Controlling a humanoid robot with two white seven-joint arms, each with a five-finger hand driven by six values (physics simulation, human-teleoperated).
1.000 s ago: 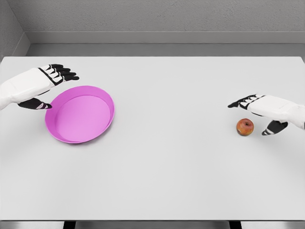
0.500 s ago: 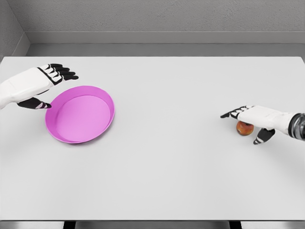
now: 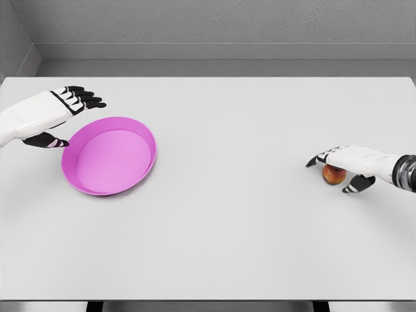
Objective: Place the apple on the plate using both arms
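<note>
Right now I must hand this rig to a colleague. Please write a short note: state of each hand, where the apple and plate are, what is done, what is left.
Right hand: over the apple, fingers spread above it, thumb low beside it. I cannot tell if a grasp is closed; treat as not secured.
Left hand: open, at the left rim of the plate, holding nothing.
Apple: on the table, far right, partly covered by the right hand.
Plate: pink, far left, nothing in it.
Done: both hands are positioned at their things.
Left: grasp the apple, lift it, bring it to the plate, release.
</note>
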